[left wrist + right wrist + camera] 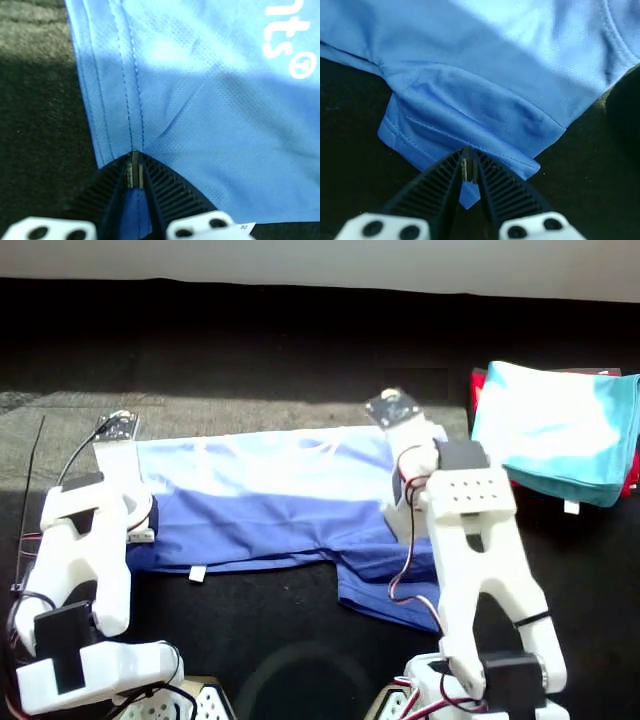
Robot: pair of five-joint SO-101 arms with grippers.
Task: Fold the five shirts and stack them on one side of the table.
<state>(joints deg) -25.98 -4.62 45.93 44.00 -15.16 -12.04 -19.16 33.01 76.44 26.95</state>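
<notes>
blue shirt (260,505) spread flat on dark desk (262,602), L fingers (134,172) clamped on its hem, R fingers (469,170) shut above prob. sleeve edge

Robotics lab bench: left arm (85,540), right arm (480,550), exposed wiring (404,575), black cloth-covered worktop (280,350).

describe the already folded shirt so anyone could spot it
On the dark table, look to the far right corner. The folded shirt lies there on something red; it is turquoise, unlike the blue shirt spread out in the middle.
</notes>
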